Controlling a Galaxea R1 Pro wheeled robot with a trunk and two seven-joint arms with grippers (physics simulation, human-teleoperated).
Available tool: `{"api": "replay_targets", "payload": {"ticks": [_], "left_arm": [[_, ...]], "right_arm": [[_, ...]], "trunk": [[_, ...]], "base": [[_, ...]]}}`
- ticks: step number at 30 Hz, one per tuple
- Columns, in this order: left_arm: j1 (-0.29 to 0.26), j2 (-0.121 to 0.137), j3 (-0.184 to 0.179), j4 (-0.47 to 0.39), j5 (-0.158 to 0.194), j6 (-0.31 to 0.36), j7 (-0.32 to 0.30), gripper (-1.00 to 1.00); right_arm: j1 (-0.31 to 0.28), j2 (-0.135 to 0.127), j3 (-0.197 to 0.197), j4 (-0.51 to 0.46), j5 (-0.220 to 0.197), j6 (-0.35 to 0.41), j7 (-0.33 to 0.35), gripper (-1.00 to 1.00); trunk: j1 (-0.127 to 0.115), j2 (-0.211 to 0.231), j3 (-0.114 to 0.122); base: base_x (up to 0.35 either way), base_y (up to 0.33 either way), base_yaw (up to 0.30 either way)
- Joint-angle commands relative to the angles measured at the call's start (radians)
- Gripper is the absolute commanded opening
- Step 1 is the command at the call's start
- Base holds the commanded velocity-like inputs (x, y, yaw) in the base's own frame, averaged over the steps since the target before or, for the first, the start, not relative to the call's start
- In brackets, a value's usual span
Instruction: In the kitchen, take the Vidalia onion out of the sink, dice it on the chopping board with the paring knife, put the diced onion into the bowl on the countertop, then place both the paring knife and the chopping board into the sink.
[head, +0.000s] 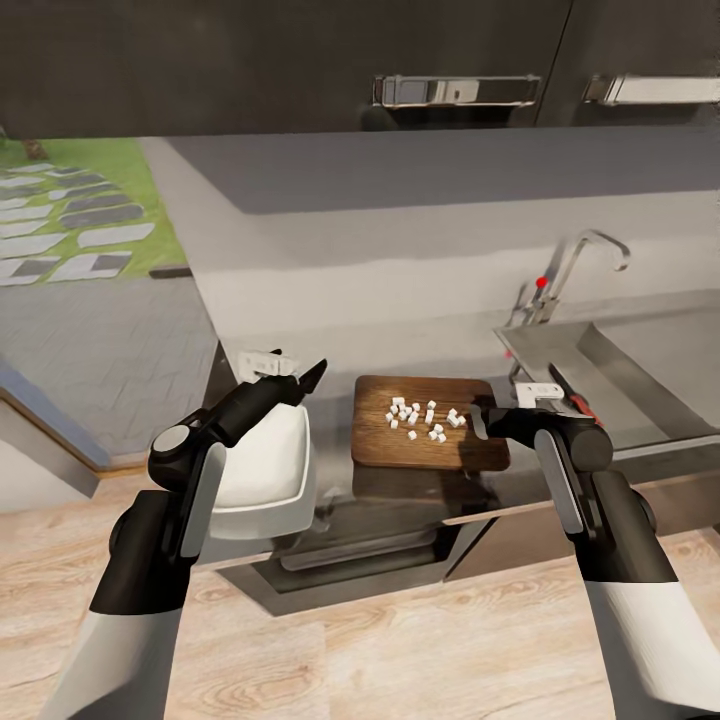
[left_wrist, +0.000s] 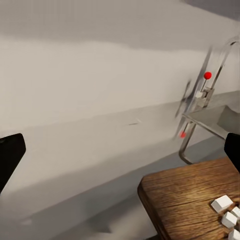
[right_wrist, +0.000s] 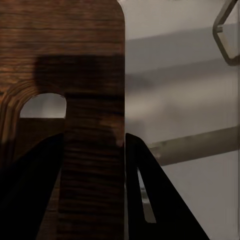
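Note:
Several white pieces of diced onion (head: 425, 415) lie on the dark wooden chopping board (head: 400, 440) held above the countertop (head: 335, 410). My right gripper (head: 484, 420) is shut on the board's right end by the handle slot; in the right wrist view the board (right_wrist: 90, 60) sits between the two fingers (right_wrist: 150, 195). My left gripper (head: 300, 373) hangs open above the white bowl (head: 268, 470), left of the board. The left wrist view shows the board (left_wrist: 190, 200) and onion pieces (left_wrist: 225, 210) ahead. A dark slim thing with a red part, likely the paring knife (head: 572, 395), lies by the sink's (head: 640, 370) near edge.
A chrome faucet (head: 575, 262) with a red knob (head: 542, 282) stands behind the sink. Dark upper cabinets (head: 300, 60) hang overhead. The counter's left end borders a doorway to a tiled floor (head: 100, 350). Wooden floor lies below the counter front.

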Motion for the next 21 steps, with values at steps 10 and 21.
{"api": "replay_targets", "payload": {"ticks": [10, 21], "left_arm": [[-0.001, 0.000, -0.004, 0.000, 0.010, 0.008, -0.001, 1.00], [-0.001, 0.000, -0.004, 0.000, 0.010, 0.008, -0.001, 1.00]], "right_arm": [[-0.001, -0.002, 0.002, -0.001, -0.011, 0.003, -0.009, -1.00], [-0.001, -0.001, 0.002, -0.001, -0.011, 0.004, -0.009, -1.00]], "trunk": [[0.001, -0.002, 0.014], [0.001, -0.002, 0.031]], "base": [[0.000, 0.000, 0.000], [0.000, 0.000, 0.000]]}}
